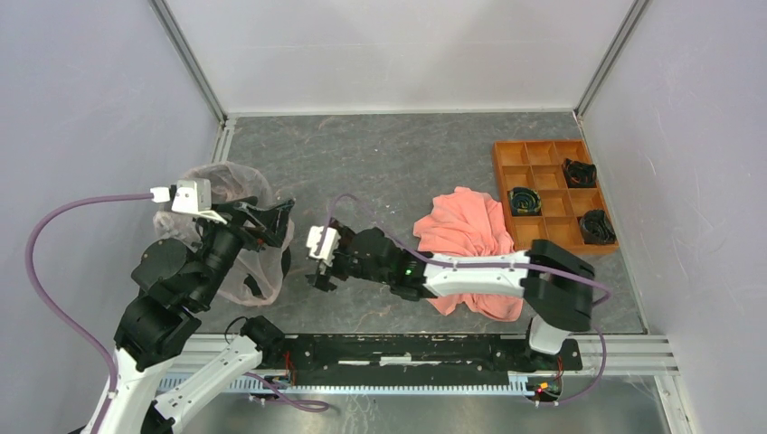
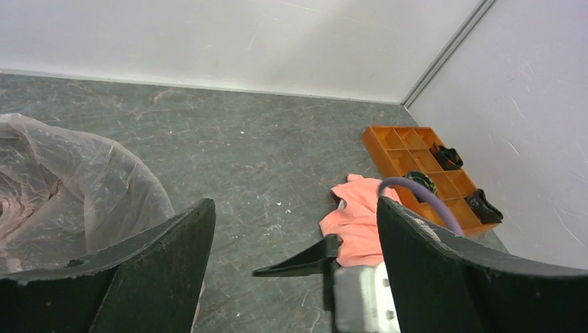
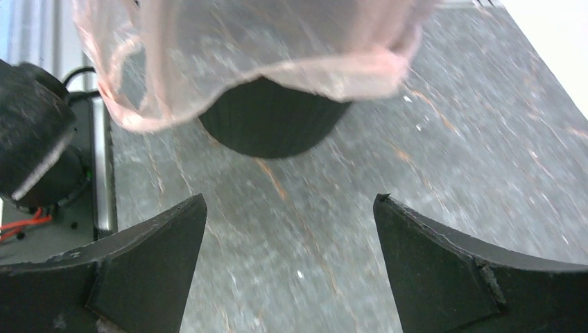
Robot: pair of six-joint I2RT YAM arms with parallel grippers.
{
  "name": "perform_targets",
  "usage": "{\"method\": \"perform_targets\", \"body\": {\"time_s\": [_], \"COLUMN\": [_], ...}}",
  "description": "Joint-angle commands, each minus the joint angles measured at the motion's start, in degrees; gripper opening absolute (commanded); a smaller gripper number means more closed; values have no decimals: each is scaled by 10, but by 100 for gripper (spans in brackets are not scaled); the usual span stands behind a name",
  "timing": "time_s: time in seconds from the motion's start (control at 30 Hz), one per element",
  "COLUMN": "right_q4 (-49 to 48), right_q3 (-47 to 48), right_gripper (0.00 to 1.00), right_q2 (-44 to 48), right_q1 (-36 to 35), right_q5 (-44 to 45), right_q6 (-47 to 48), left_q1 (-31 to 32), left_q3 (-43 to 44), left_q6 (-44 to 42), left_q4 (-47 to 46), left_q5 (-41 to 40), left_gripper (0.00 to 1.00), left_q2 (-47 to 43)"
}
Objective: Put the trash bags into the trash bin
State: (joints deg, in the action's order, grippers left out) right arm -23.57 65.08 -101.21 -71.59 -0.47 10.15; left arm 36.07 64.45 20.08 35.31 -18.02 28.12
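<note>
Trash bag (image 1: 237,181) sits draped over the trash bin (image 3: 274,119), edges outside its rim, left tool (image 2: 295,205) and right tool (image 3: 290,198) beside the bin gaping empty, so only tidying looks left.

Top view: fixed high above and behind the near edge of the table (image 1: 389,154), looking down and forward to the back wall, far enough to take in the whole surface.
Left wrist view: just behind the left claw (image 2: 295,203), well above the table, facing the far right corner. The bag (image 2: 76,180) is close at left, the cloth (image 2: 357,222) and tray (image 2: 396,141) farther off.
Right wrist view: behind the right claw (image 3: 290,198), tilted down at the table, close to the bin (image 3: 270,121).
Shared: the bag shows in all three views.
</note>
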Motion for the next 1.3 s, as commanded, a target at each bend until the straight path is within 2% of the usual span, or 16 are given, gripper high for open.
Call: {"method": "perform_targets", "body": {"time_s": [0.0, 0.27, 0.37, 0.43, 0.47, 0.53, 0.6, 0.7, 0.93, 1.27], "right_q4": [26, 116, 182, 232, 287, 359, 387, 374, 366, 314], "right_q3": [-66, -218, -227, -198, -167, -88, -28, 4, 29, -12], "right_gripper": [98, 98, 98, 98, 98, 98, 98, 98, 98, 98], "right_q2": [94, 272, 353, 398, 416, 445, 473, 515, 538, 578], "right_q1": [3, 40, 66, 72, 73, 73, 72, 73, 73, 72], "right_q5": [81, 228, 288, 341, 355, 350, 324, 277, 338, 344], "right_q6": [-23, -38, -32, -29, -35, -47, -65, -55, -10, -5], "left_q1": [-1, -1, -1, -1, -1, -1, -1, -1, -1, -1], "left_q3": [4, -5, -13, -12, -8, 13, 35, 51, 53, 51], "left_q6": [1, 10, 16, 18, 14, 3, -12, -35, -49, -50], "left_q4": [-31, -25, -39, -47, -50, -44, -41, -56, -76, -70], "left_q5": [-11, -39, -42, -40, -41, -54, -65, -69, -85, -100], "left_gripper": [92, 96, 99, 100, 100, 100, 100, 100, 100, 100], "left_q2": [3, -2, -2, 2, 5, 10, 11, 4, -17, -27]}}
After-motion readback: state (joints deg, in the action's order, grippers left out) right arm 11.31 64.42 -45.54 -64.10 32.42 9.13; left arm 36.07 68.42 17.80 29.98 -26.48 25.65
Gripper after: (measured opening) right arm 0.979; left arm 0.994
